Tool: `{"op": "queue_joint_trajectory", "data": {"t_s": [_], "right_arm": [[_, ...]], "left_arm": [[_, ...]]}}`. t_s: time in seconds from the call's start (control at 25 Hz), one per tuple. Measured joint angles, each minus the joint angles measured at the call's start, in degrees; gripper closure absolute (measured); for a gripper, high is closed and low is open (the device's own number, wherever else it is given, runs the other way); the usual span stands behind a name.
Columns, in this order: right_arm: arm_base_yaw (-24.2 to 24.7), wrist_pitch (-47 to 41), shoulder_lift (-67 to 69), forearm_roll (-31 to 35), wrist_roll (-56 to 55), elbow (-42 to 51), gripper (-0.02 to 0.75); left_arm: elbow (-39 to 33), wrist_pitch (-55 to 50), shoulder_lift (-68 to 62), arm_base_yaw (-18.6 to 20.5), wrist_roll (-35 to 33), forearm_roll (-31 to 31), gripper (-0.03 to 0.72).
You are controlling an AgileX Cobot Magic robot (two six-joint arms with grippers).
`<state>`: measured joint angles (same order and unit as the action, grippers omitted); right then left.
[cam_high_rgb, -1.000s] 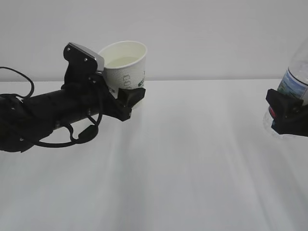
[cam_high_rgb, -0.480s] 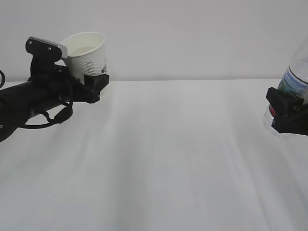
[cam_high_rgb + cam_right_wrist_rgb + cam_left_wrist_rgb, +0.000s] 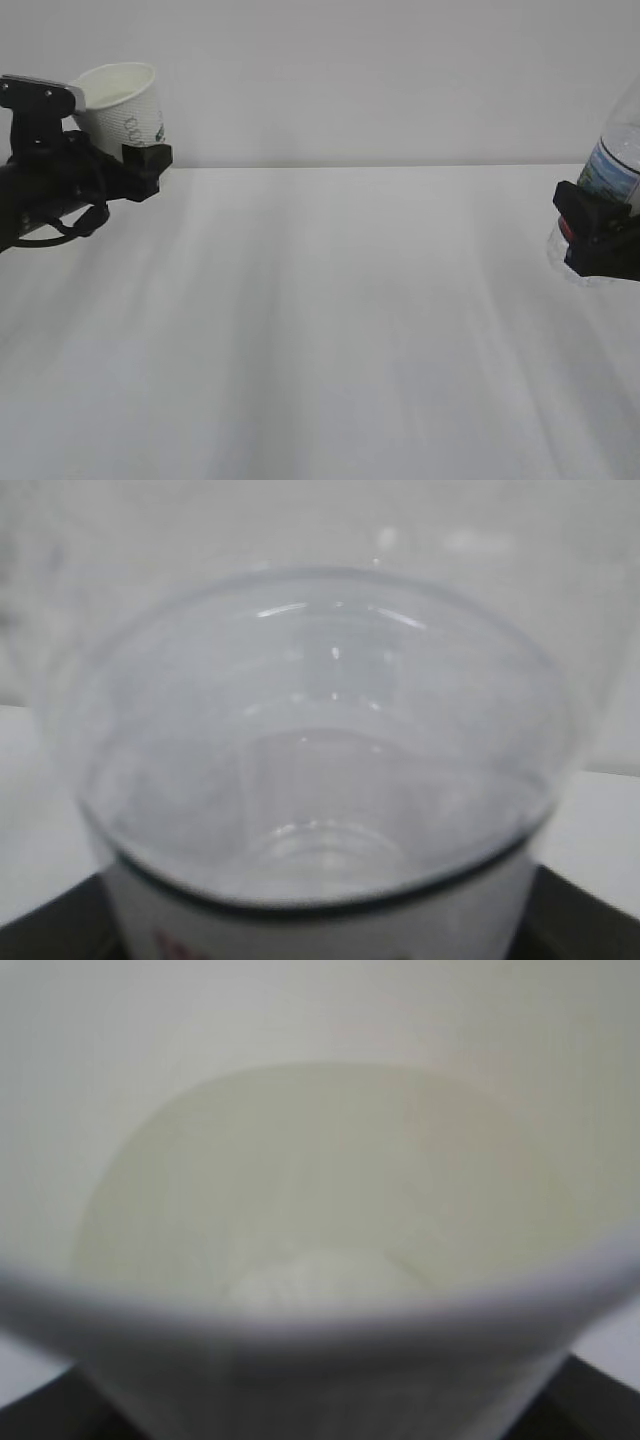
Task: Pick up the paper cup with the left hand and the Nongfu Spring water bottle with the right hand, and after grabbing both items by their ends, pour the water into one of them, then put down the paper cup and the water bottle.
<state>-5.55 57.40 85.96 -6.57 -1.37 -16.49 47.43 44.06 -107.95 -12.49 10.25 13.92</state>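
Upper left of frame: small white tapered paper cup (image 3: 122, 100) with grey-green lettering, tilted, clamped in left gripper (image 3: 135, 160) jaws above white worktop (image 3: 330, 320); far right edge: clear ribbed plastic water bottle (image 3: 612, 170) with blue-and-red label, clamped in right gripper (image 3: 590, 235) jaws; cup and bottle well apart.

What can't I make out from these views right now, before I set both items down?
- Paper cup: base hidden by the left gripper in the exterior view; water level blurred in the left wrist view.
- Nongfu Spring water bottle: top cut off by the exterior view's right edge; blurred in the right wrist view.
- Right gripper: partly cut off there.
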Motion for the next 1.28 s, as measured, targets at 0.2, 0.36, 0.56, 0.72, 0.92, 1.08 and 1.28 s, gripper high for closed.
{"op": "queue_joint_trajectory", "data": {"t_s": [0.2, 0.36, 0.56, 0.72, 0.92, 1.08, 1.28], "right_arm": [[0.0, 0.0, 0.0, 0.0, 0.0, 0.0, 0.272], [0.0, 0.1, 0.0, 0.0, 0.0, 0.0, 0.272], [0.0, 0.1, 0.0, 0.0, -0.1, 0.0, 0.272], [0.0, 0.1, 0.0, 0.0, -0.1, 0.0, 0.272], [0.0, 0.1, 0.0, 0.0, -0.1, 0.0, 0.272], [0.0, 0.1, 0.0, 0.0, -0.1, 0.0, 0.272], [0.0, 0.1, 0.0, 0.0, -0.1, 0.0, 0.272]], "left_arm": [[0.0, -0.1, 0.0, 1.7, -3.8, -6.6, 0.172], [0.0, -0.1, 0.0, 2.7, -5.9, -10.0, 0.172], [0.0, -0.1, 0.0, 3.9, -7.6, -11.6, 0.172], [0.0, -0.1, -1.1, 4.9, -7.8, -11.9, 0.172], [0.0, 0.3, -3.1, 5.6, -7.8, -12.2, 0.172], [0.0, 3.2, -5.3, 5.6, -7.8, -12.3, 0.172], [0.0, 6.2, -8.5, 5.6, -7.9, -13.2, 0.172]]}}
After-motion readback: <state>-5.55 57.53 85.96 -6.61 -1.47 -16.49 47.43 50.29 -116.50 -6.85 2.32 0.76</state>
